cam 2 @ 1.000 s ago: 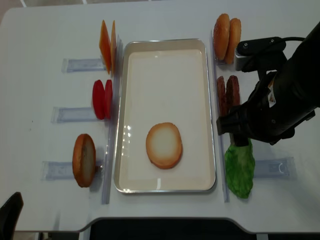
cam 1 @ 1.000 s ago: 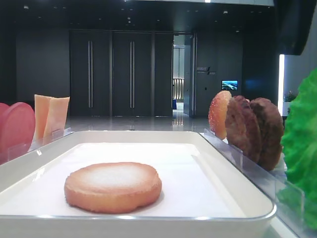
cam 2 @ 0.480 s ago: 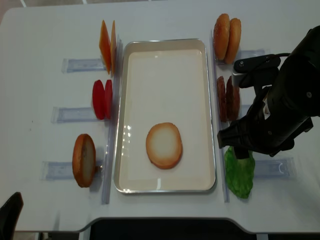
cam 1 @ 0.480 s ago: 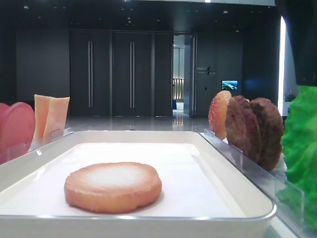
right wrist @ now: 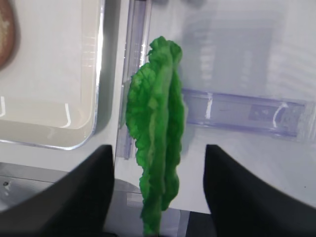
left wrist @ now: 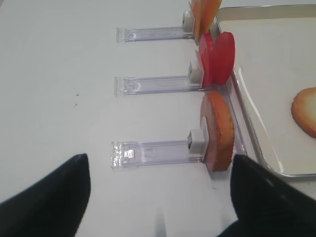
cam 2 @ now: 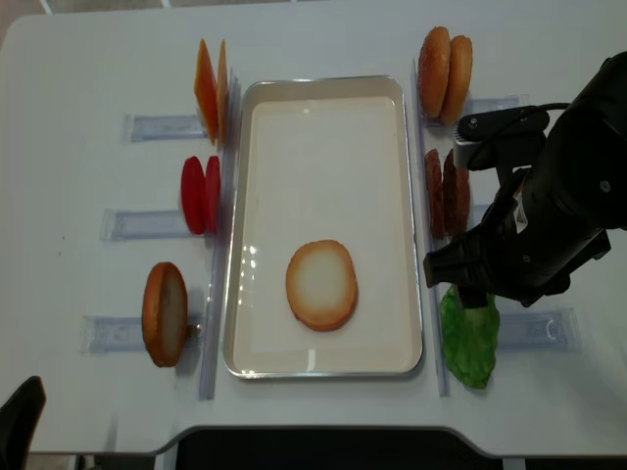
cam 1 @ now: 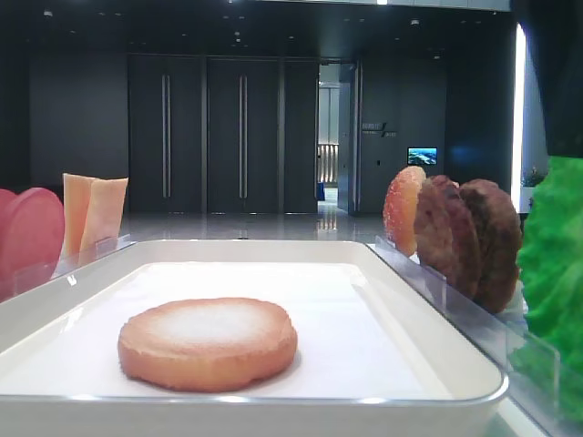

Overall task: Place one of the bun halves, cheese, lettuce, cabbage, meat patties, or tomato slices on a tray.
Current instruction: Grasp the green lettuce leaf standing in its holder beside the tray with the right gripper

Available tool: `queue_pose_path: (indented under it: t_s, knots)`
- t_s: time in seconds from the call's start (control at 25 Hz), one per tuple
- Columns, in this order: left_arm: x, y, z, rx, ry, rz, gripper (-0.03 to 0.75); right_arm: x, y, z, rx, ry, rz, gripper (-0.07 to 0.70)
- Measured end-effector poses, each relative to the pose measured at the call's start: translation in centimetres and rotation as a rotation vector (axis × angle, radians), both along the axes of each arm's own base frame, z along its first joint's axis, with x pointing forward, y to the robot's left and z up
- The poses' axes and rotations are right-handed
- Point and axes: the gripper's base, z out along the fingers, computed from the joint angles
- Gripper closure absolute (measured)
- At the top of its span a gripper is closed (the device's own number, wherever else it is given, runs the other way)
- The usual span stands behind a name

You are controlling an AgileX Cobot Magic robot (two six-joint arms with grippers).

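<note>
The thin, bright green ruffled fake lettuce leaf [right wrist: 157, 163] stands on edge in its clear plastic holder [right wrist: 237, 112], just off the right rim of the large white rectangular tray [cam 2: 323, 96], near that tray's front corner. In the right wrist view the leaf sits between the two dark fingers [right wrist: 84, 192] of the right gripper [right wrist: 158, 190], which are spread wide on either side of it; a gap shows on both sides, so nothing is gripped. From overhead the black right arm [cam 2: 549, 211] hangs directly above the leaf and hides its upper part.

On the tray lies one round tan bun half with a pale whitish face up [cam 2: 321, 284], towards the front. Behind the lettuce, along the same right side, stand two dark brown bumpy meat patties [cam 2: 446, 193] on edge, and beyond them two orange-crusted bun halves [cam 2: 444, 74].

Across the tray on the left stand two thin pale orange cheese slices [cam 2: 211, 88], two pinkish-red tomato slices [cam 2: 201, 193], and another bun half on edge [cam 2: 165, 313], each in a clear holder on the white table [cam 2: 78, 88].

The left gripper [left wrist: 158, 207] hovers back from that last bun, its dark fingers far apart and holding nothing.
</note>
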Motion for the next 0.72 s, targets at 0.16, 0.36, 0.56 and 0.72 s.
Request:
queue_pose_path:
  t_s: [0.16, 0.36, 0.56, 0.72]
  knots:
    - [0.0, 0.0, 0.0, 0.0, 0.0, 0.0, 0.024, -0.05, 0.06, 0.0, 0.008, 0.006, -0.005, 0.398]
    - [0.0, 0.0, 0.0, 0.0, 0.0, 0.0, 0.024, -0.1, 0.12, 0.0, 0.014, 0.012, -0.008, 0.58]
    - [0.0, 0.0, 0.0, 0.0, 0.0, 0.0, 0.024, -0.16, 0.07, -0.01, 0.008, 0.019, -0.009, 0.615]
    - [0.0, 0.0, 0.0, 0.0, 0.0, 0.0, 0.024, -0.17, 0.07, -0.01, 0.009, 0.02, -0.011, 0.615]
